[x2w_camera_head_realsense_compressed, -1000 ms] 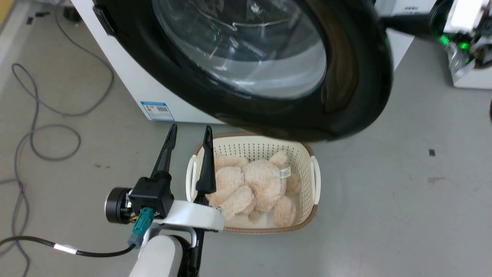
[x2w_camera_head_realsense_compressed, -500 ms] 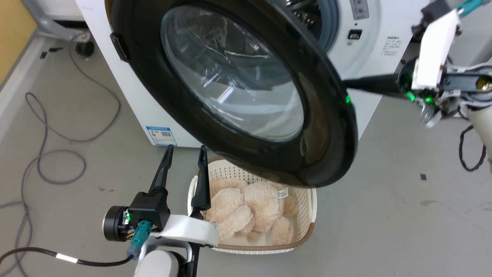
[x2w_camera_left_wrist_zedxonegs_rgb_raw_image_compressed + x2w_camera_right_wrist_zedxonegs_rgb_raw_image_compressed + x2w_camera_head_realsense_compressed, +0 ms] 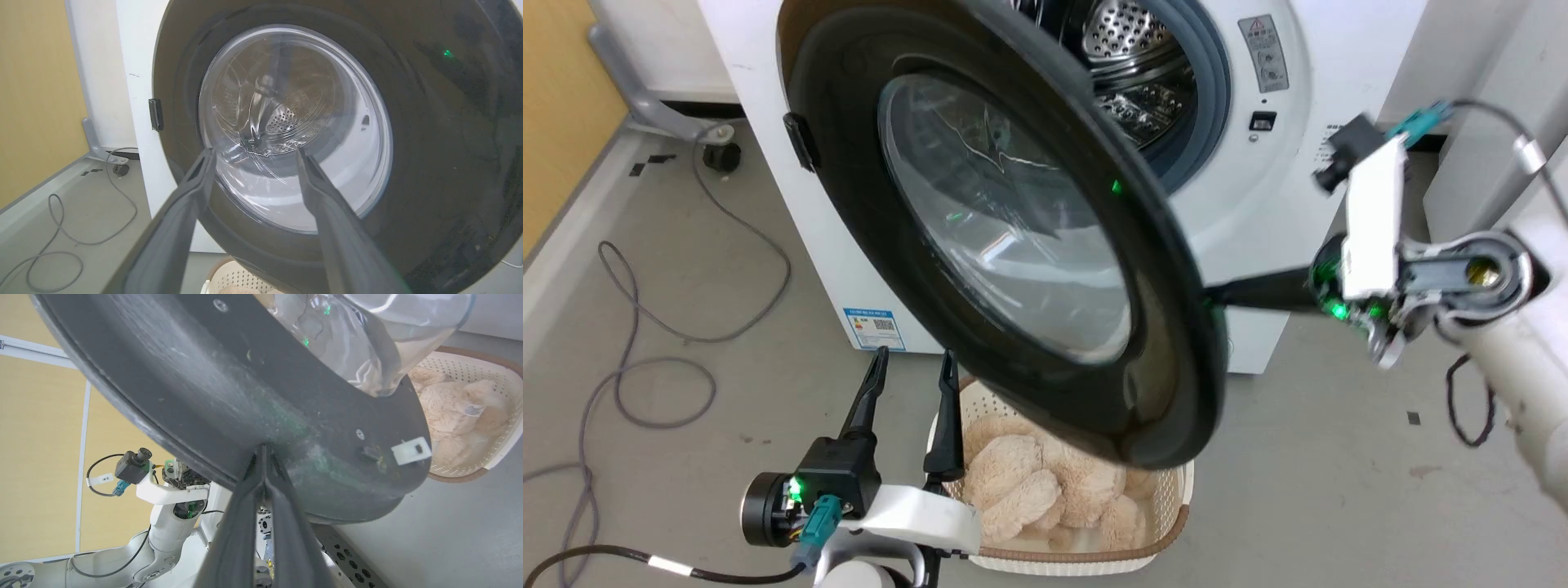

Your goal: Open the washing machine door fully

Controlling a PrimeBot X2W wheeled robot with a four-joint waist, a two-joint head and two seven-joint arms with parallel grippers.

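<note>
The white washing machine [image 3: 1282, 163] stands ahead with its steel drum [image 3: 1127, 49] and grey rubber ring [image 3: 1213, 90] exposed. The washing machine door [image 3: 845, 212], a glossy black disc with a clear glass bowl, is hinged on the left and swung partly out towards me. My right gripper [image 3: 1225, 294] reaches in from the right behind the door's free edge. In the right wrist view it [image 3: 263, 447] is shut, its tips pressed against the door's dark grey inner rim [image 3: 204, 375]. My left gripper [image 3: 911, 363] hangs open below the door's front, holding nothing, and faces the glass [image 3: 294, 122].
A cream laundry basket [image 3: 1168, 531] holding a beige plush toy [image 3: 1013, 490] sits on the floor under the door's lower edge. Grey cables [image 3: 645, 367] loop on the floor at the left by a yellow wall [image 3: 556, 122]. Another white appliance [image 3: 1486, 122] stands at the right.
The head camera has tilted up, bringing the drum mouth and machine front into view. The door has swung further out from the machine with my right gripper behind its edge. The left gripper stays open.
</note>
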